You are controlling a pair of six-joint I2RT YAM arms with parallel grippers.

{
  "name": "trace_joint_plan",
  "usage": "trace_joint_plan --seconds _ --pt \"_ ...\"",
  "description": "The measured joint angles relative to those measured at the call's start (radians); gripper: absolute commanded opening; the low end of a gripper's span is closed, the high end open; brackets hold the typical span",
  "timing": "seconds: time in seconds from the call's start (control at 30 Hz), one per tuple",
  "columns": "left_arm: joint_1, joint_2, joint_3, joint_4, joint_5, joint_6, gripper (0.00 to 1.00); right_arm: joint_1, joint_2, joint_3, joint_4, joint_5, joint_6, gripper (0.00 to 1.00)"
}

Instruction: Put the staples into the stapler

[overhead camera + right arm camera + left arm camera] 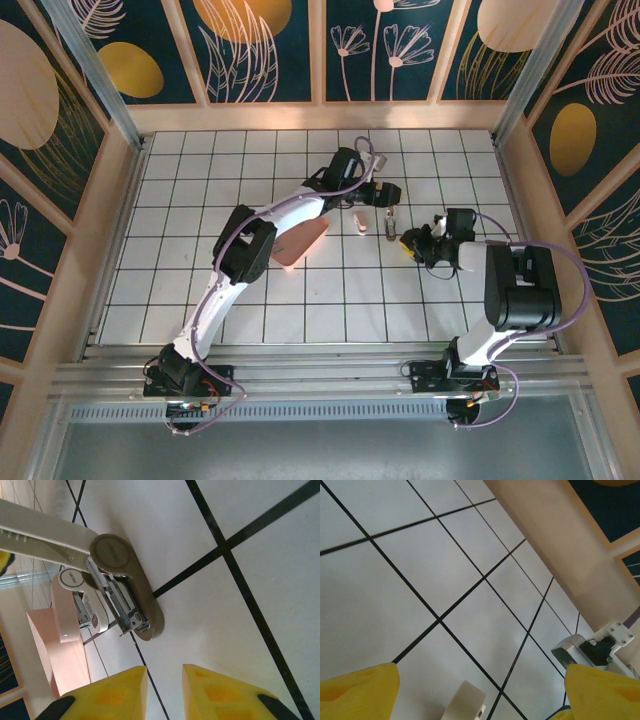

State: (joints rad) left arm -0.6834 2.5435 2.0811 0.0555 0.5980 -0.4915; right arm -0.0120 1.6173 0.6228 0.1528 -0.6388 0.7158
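The white tiled table (200,200) carried all items. The left arm (240,255) reached diagonally across it toward the stapler (390,218). The right arm (515,285) was folded on the stapler's right side. A pink tray (303,245) lay to the left of the stapler, near it but apart.

In the right wrist view the stapler (142,597) stood open. Its white upper arm was swung away from the taupe oval base, and the metal magazine was exposed. Whether staples lay in the magazine could not be told.

The left gripper (383,195) hung just beyond the stapler's far end. Its yellow fingers (360,690) were spread wide, with nothing pinched.

The right gripper (408,243) sat just beside the stapler on its near right side. Its fingers (115,692) were drawn almost together. A thin gap remained, and nothing was seen in it.
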Motion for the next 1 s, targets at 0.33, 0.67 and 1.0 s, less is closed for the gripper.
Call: trace_joint_plan --seconds 0.33,0.67,1.0 --pt "-0.015 0.077 0.074 0.001 0.012 -0.012 0.83 0.006 0.048 0.028 0.004 -0.018 -0.009 0.23" --pt "-0.027 0.079 0.065 0.049 0.093 -0.009 0.79 0.008 0.06 0.029 0.003 -0.017 -0.03 0.22" --pt "-0.038 0.071 0.016 0.068 0.149 0.034 0.77 0.01 0.065 0.044 -0.011 -0.006 -0.059 0.21"
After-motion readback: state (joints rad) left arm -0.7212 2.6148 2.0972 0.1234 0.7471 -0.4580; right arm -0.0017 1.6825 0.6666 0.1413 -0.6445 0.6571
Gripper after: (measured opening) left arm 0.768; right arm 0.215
